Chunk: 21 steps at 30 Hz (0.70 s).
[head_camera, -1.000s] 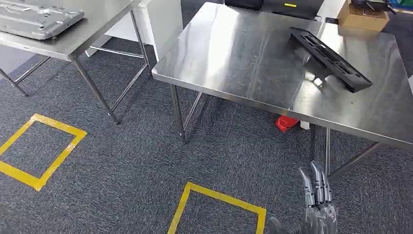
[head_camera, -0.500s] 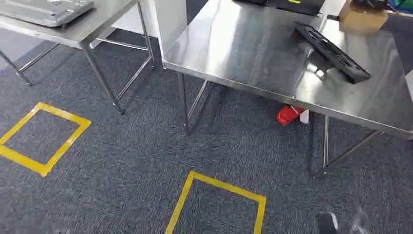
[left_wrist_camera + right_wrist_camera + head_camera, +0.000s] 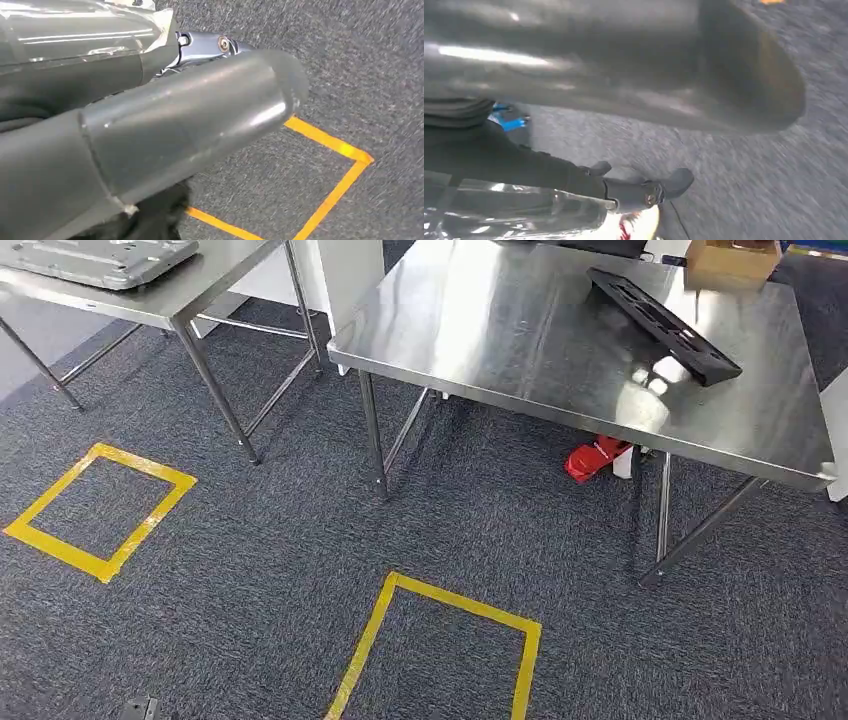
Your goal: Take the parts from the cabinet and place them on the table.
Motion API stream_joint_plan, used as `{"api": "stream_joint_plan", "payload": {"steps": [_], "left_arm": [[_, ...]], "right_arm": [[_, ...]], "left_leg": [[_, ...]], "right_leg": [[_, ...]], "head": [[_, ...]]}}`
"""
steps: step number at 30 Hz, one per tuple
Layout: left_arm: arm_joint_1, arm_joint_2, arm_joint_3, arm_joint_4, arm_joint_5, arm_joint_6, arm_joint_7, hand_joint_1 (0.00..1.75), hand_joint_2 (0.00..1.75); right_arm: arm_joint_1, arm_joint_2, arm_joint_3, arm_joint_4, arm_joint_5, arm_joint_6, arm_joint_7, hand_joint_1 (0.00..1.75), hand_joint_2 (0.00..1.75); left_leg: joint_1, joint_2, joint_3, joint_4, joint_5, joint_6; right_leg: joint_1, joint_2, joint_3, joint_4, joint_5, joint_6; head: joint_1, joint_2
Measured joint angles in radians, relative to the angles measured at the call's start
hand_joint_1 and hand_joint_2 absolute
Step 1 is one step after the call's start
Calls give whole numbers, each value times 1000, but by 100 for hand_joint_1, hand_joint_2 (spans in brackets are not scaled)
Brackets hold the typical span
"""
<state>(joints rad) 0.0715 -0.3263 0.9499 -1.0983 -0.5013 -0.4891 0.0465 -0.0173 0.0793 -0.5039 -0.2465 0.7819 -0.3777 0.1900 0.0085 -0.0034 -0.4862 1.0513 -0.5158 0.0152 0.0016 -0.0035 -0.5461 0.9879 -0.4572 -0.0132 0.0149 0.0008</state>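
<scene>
A long black plastic part [image 3: 662, 322] lies slantwise on the far right of the steel table [image 3: 500, 340], ahead of me. In the left wrist view my left hand [image 3: 175, 115] hangs over the carpet, its thick grey thumb across the picture, and nothing is in it. My right hand [image 3: 624, 75] in the right wrist view is blurred. Its thumb [image 3: 724, 70] and a dark finger [image 3: 644, 190] stretch out over the carpet with nothing between them. Both hands are well away from the part and the table.
A second steel table [image 3: 170, 290] at the far left carries a grey metal plate [image 3: 100, 258]. A cardboard box [image 3: 733, 258] sits at the main table's far edge and a red object [image 3: 592, 458] lies beneath it. Two yellow tape squares [image 3: 100, 510] [image 3: 440, 640] mark the carpet.
The whole head picture has shifted, so the camera moved. My right hand, seen at the lower right edge a second ago, has dropped out of the head picture. The black part stays put.
</scene>
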Motion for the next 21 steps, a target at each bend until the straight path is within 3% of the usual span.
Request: {"api": "stream_joint_plan", "payload": {"steps": [1, 4, 5, 7, 9, 10, 11, 12, 13, 14, 15, 16, 17, 19, 20, 21], "left_arm": [[-1, 4, -9, 3, 2, 4, 0, 0, 0], [-2, 16, -38, 28, 12, 25, -3, 0, 0], [-2, 17, -49, 35, 18, 34, -3, 0, 0], [-4, 20, -71, 51, 30, 52, -4, 0, 0], [0, 23, -84, 62, 35, 58, -4, 0, 0], [1, 24, -91, 66, 39, 60, -4, 0, 0], [3, 25, -96, 69, 42, 60, -4, 0, 0], [4, 25, -100, 71, 45, 60, -3, 0, 0], [5, 25, -102, 73, 50, 60, -2, 0, 0], [7, 25, -103, 74, 53, 60, -2, 0, 0], [8, 25, -103, 74, 57, 59, -2, 0, 0], [11, 26, -104, 73, 60, 58, -2, 0, 0], [14, 26, -104, 73, 61, 56, -2, 0, 0], [16, 27, -104, 73, 62, 56, -1, 0, 0], [19, 29, -104, 73, 62, 56, 0, 0, 0], [22, 30, -104, 72, 61, 55, 1, 0, 0]], "right_arm": [[0, 8, 2, 5, 16, 11, 1, 0, 0], [-7, 22, 12, 16, 49, 21, -7, 0, 0], [-7, 24, 12, 18, 54, 21, -15, 0, 0], [-9, 28, 13, 23, 56, 18, -32, 0, 0], [-11, 28, 13, 26, 61, 17, -38, 0, 0], [-11, 29, 13, 27, 65, 18, -39, 0, 0], [-11, 29, 13, 29, 69, 19, -39, 0, 0], [-11, 29, 13, 30, 71, 23, -37, 0, 0], [-11, 29, 13, 31, 71, 29, -35, 0, 0], [-11, 30, 13, 31, 73, 31, -34, 0, 0], [-13, 31, 13, 31, 73, 33, -33, 0, 0], [-16, 32, 13, 31, 73, 37, -32, 0, 0], [-17, 32, 13, 31, 73, 40, -30, 0, 0], [-15, 34, 13, 32, 86, 47, -26, 0, 0], [-12, 33, 15, 33, 92, 50, -20, 0, 0], [-12, 35, 18, 35, 97, 52, -18, 0, 0]], "left_leg": [[-4, -2, 28, -52, -16, 5], [-15, 0, 21, -71, -13, 13], [-11, 3, 8, -86, 0, 25], [-5, 10, -13, -93, 25, 44], [-6, 13, -38, -93, 45, 44], [-6, 16, -53, -92, 57, 41], [-5, 18, -67, -92, 68, 39], [-4, 19, -82, -91, 79, 36], [-3, 20, -95, -89, 88, 31], [-1, 20, -107, -86, 97, 26], [0, 20, -109, -79, 104, 19], [-6, 20, -122, -69, 109, 12], [-6, 20, -127, -66, 115, 3], [-4, 17, -129, -68, 127, -7], [-1, 15, -131, -67, 134, -13], [6, 11, -141, -56, 121, -19]], "right_leg": [[8, 0, -9, 4, 6, 9], [0, -2, -22, 3, 29, 28], [11, 0, -30, 2, 38, 37], [4, 2, -64, 69, -40, 25], [-3, 2, -102, 209, -139, 16], [-6, 2, -114, 280, -164, 22], [-10, 2, -110, 312, -157, 33], [-15, 2, -87, 303, -131, 50], [-19, 2, -47, 257, -98, 66], [-24, 2, 9, 180, -72, 76], [-28, 2, 78, 79, -68, 78], [-24, 3, 150, -17, -90, 72], [-15, 7, 154, -56, -109, 58], [-11, 3, 139, -47, -108, 48], [-17, -1, 135, -48, -102, 37], [-31, -8, 133, -48, -94, 25]], "head": [[1, 0], [-3, 0], [-2, 0], [2, 0], [5, 0], [6, 0], [5, 0], [5, 0], [5, 0], [4, 0], [5, 0], [7, 0], [3, 0], [0, 0], [1, 0], [3, 0]]}}
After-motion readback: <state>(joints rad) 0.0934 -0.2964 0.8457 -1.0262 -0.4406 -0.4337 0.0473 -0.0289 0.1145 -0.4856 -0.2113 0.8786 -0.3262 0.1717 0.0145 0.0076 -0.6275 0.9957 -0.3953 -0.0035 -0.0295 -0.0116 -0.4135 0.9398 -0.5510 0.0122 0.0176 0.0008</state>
